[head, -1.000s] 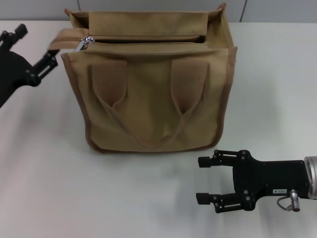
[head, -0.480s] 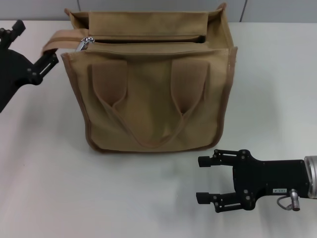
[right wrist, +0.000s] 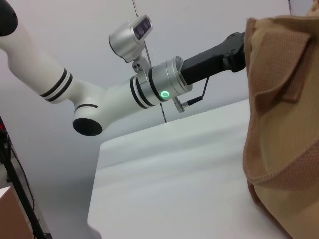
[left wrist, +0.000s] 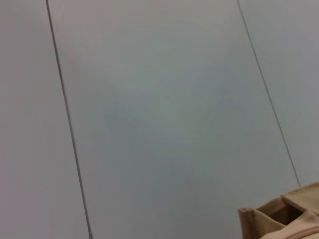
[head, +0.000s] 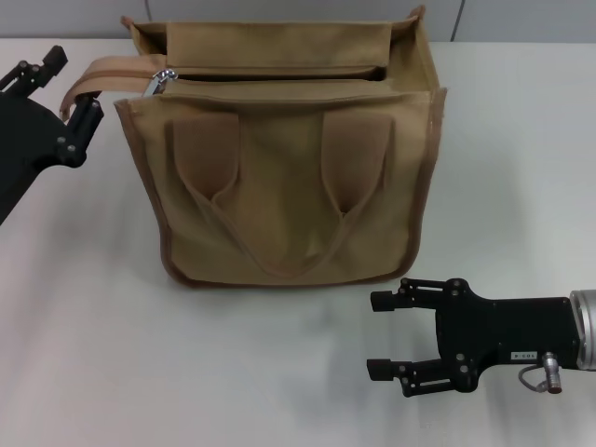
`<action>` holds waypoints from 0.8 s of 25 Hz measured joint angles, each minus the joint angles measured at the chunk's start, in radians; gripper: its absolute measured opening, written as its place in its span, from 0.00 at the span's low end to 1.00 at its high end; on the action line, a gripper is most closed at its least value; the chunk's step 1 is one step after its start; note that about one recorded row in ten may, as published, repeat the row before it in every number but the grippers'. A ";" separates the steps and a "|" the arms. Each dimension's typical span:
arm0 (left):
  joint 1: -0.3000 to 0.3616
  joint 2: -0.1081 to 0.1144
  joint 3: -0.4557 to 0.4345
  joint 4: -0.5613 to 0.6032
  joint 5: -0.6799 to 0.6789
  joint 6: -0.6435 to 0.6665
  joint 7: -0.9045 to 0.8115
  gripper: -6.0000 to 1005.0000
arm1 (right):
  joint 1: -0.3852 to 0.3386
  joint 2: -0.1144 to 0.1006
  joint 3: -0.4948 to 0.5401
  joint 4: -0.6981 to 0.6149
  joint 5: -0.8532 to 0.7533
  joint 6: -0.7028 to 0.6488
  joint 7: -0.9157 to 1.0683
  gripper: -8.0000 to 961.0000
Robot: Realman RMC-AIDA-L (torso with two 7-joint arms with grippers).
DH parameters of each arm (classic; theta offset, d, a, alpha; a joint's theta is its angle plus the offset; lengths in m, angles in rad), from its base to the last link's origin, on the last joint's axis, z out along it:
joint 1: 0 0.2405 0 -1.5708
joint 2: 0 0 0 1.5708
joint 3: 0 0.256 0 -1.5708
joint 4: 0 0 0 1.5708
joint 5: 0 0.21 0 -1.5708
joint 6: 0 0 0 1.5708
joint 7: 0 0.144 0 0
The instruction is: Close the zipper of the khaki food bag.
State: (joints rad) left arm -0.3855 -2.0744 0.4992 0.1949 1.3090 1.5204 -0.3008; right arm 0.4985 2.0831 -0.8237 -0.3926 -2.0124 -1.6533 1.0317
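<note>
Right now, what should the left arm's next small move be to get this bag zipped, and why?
Probably ease the left gripper closed on the tan strap tail beside the silver pull tab. Its fingers stand open around that tail, the zipper still gapes, and the right gripper sits open near the front of the khaki food bag.

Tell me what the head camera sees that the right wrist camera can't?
Only the head view shows the zipper with its silver pull tab, the open right gripper low in front, and both handles. Only the right wrist view shows the left arm's white links and green light. Both show the khaki food bag on the white table.
</note>
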 joint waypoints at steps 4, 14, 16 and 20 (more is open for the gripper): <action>0.000 0.000 0.006 -0.001 0.000 0.000 0.004 0.54 | 0.001 0.000 0.000 0.000 0.000 0.000 0.000 0.85; -0.007 0.000 0.012 -0.014 -0.001 0.001 0.005 0.08 | 0.002 0.001 -0.004 0.007 0.042 -0.022 0.000 0.85; -0.008 0.000 0.012 -0.018 -0.002 0.004 0.005 0.07 | 0.002 0.001 -0.006 0.014 0.077 -0.046 0.000 0.85; -0.010 0.000 0.012 -0.026 -0.007 0.014 0.009 0.04 | 0.037 0.001 -0.005 0.033 0.159 -0.162 0.073 0.85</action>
State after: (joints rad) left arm -0.3951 -2.0748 0.5108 0.1691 1.3021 1.5340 -0.2917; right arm 0.5358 2.0844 -0.8288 -0.3599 -1.8532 -1.8152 1.1051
